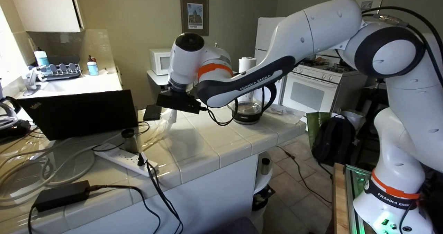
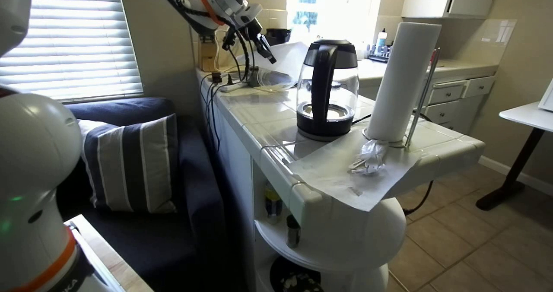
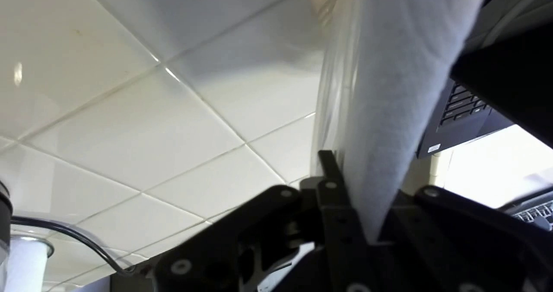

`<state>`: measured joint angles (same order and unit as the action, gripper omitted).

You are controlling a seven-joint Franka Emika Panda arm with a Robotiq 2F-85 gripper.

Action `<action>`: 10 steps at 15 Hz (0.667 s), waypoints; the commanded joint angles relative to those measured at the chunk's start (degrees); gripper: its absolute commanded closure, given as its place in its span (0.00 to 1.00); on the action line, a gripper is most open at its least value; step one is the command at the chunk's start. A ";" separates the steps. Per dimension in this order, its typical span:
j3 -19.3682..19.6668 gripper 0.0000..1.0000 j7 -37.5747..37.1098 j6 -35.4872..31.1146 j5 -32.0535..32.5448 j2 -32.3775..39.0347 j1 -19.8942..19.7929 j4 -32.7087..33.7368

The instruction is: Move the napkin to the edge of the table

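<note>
Napkin (image 3: 402,76) hangs clamped in the tool (image 3: 371,210) near the laptop (image 1: 78,114), its lower end unclear; grasp looks done, placing at the edge of the counter (image 1: 214,123) remains.

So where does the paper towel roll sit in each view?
In an exterior view: paper towel roll near center, partly behind the arm.
In an exterior view: roll right of the kettle.
Wrist view: roll at lower left, cut off below.
Shared landmark: the tiled counter.

A glass kettle (image 2: 327,91) stands near a paper-towel roll (image 2: 404,84).
</note>
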<state>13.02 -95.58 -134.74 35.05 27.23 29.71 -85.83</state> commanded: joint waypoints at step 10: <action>-13.29 0.98 8.72 -11.28 -11.70 -24.25 -15.89 -28.04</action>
<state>2.96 -92.71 -141.82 29.73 10.38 17.56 -104.40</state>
